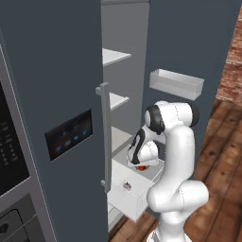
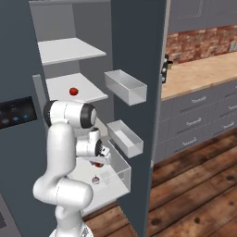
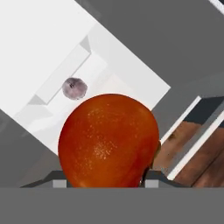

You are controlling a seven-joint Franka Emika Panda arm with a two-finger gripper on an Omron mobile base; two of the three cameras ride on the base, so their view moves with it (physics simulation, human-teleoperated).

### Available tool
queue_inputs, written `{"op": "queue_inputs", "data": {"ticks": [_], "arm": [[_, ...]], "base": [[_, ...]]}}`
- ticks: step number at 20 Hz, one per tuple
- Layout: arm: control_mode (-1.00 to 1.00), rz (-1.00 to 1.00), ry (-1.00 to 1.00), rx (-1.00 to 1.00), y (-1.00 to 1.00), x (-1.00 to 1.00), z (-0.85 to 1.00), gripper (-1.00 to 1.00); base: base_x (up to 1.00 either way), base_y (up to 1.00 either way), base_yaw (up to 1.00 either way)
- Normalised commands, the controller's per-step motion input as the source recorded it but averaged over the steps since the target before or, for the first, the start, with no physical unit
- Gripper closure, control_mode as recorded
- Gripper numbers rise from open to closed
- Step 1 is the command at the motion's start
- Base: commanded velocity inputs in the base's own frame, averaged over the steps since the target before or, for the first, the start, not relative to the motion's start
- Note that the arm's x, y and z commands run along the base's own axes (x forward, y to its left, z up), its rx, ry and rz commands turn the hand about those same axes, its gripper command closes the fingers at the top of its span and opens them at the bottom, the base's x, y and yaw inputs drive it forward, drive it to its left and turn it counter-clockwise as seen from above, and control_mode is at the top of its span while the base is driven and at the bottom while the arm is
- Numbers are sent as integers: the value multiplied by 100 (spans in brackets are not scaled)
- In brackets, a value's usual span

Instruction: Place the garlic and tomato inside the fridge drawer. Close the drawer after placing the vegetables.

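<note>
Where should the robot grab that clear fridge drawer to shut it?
Probably the front wall of the fridge drawer, at its top rim, coming from the room side: it stands pulled out, that flat wall facing the robot.

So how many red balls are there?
2. One red ball lies on the white shelf. The tomato is held by the end effector above the fridge drawer. Others may be hidden.
</note>
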Motion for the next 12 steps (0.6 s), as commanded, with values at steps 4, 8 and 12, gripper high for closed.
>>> {"op": "queue_inputs", "data": {"ticks": [4,8,12], "arm": [[-100,0,0,0,3,29,-91,100],[-100,0,0,0,3,15,-81,100],[-100,0,0,0,0,4,-55,100]], "base": [[0,0,0],[0,0,0],[0,0,0]]}}
